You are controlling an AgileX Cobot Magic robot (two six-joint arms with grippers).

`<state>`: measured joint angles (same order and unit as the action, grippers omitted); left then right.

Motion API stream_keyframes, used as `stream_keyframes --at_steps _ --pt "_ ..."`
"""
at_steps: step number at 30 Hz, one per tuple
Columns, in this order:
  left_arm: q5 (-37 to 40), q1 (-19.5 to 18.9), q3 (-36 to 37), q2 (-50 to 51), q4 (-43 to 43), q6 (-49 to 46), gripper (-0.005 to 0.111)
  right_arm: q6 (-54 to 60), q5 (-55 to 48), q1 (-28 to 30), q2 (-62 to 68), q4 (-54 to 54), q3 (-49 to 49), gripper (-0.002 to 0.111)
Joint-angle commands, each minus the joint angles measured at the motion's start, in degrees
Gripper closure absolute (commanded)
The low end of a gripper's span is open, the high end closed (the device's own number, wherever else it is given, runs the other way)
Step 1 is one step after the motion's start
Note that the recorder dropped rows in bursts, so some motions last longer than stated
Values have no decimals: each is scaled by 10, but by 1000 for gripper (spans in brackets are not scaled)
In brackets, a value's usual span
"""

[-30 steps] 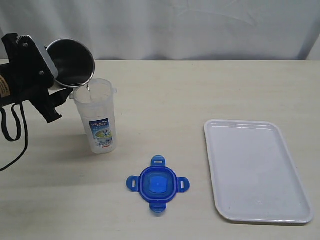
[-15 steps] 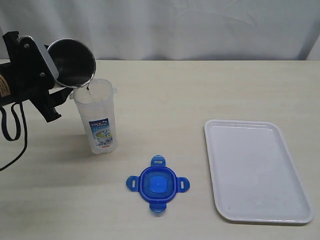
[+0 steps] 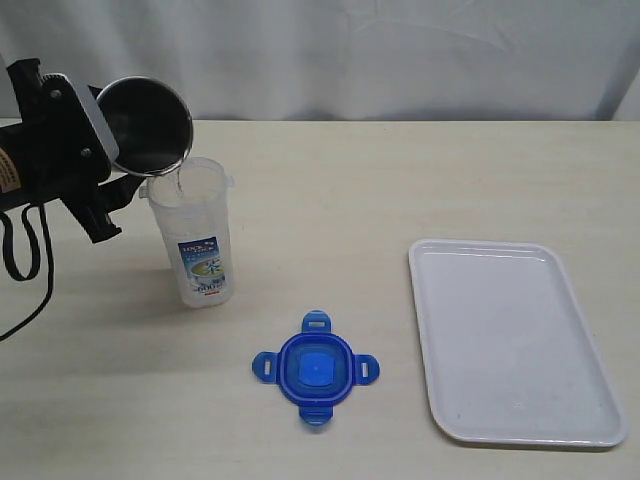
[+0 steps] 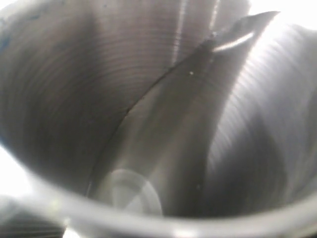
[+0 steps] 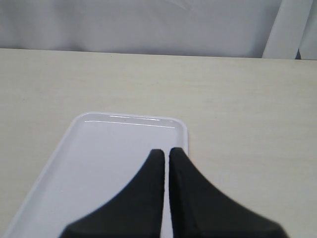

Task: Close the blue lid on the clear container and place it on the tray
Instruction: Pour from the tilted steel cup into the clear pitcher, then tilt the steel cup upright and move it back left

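Note:
The clear container stands upright and uncovered at the left of the table, its blue-and-white label facing forward. My left gripper is shut on a grey steel cup, tipped over the container's mouth with a thin stream falling in. The left wrist view shows only the cup's steel inside; the fingers are hidden. The blue lid lies flat on the table, in front and to the right of the container. The white tray lies at the right, bare. My right gripper is shut and holding nothing, pointing toward the tray.
A pale curtain backs the beige table. The left arm's black cable loops down at the left edge. The right arm does not show in the exterior view.
The steel cup has shifted very slightly up and right over the container's mouth. The lid, container and tray have not moved.

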<state>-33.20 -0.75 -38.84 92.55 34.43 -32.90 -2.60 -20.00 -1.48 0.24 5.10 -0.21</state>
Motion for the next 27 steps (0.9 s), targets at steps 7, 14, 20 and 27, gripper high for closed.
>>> stream_keyframes --at_steps 7,14,20,27 --pt "-49 2 -8 -6 -13 -10 107 0 2 -1 -2 3 2 104" --pt "-49 2 -8 -6 -24 -17 107 0 2 -1 -2 3 2 104" --pt "-36 2 -8 -6 -36 -12 107 0 2 -1 -2 3 2 104" --pt "6 2 -8 -6 -69 89 107 0 2 -1 -2 3 2 104"
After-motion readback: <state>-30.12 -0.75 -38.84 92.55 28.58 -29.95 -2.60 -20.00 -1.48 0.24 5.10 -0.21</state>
